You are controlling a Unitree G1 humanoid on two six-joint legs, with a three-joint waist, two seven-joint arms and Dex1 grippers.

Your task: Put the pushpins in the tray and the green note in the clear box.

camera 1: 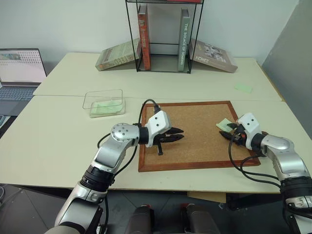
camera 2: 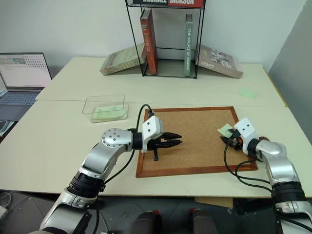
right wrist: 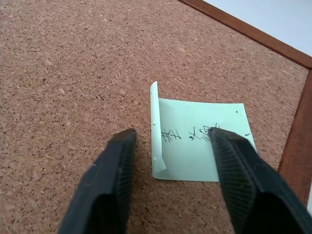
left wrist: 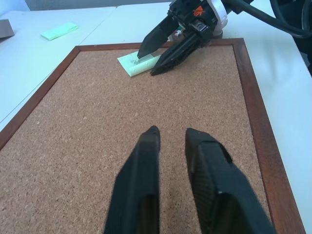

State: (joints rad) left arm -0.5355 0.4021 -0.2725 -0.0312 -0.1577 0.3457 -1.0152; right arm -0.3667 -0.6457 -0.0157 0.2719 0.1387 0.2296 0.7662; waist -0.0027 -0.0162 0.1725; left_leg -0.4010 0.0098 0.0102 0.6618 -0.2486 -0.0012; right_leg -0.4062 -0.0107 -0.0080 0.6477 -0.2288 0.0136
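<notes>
- Looking at the right tool [right wrist: 170, 161], we've got its two black fingers spread apart and straddling the small pale green square sticky note [right wrist: 200, 146] that lies flat on the big wood-framed corkboard [camera 1: 195, 131], near the board's right-hand edge.
- That's the relation that counts: the note sits right under and just ahead of the right tool, one finger [right wrist: 109, 175] on bare cork beside the curled-up edge, the other finger [right wrist: 239, 170] over the far half of the paper. Nothing is gripped yet, as far as we can tell.
- The curled lip of the note runs along the direction the fingers point, so we reckon closing across it would pinch that raised edge, which looks like the easiest bit to catch.
- Left tool [left wrist: 170, 161] hangs over the middle of the cork, fingers parted a little and empty, pointing across toward the right tool. It's well apart from the note, so the right arm is clearly the nearer one.
- The low clear plastic box [camera 1: 103, 103] is on the pale surface [camera 1: 58, 126] off the board's far-left corner, nearer the left arm, and already holds something green. So we'd guess a long reach or a hand-over.
- Can't make out the pushpins or the tray.
</notes>
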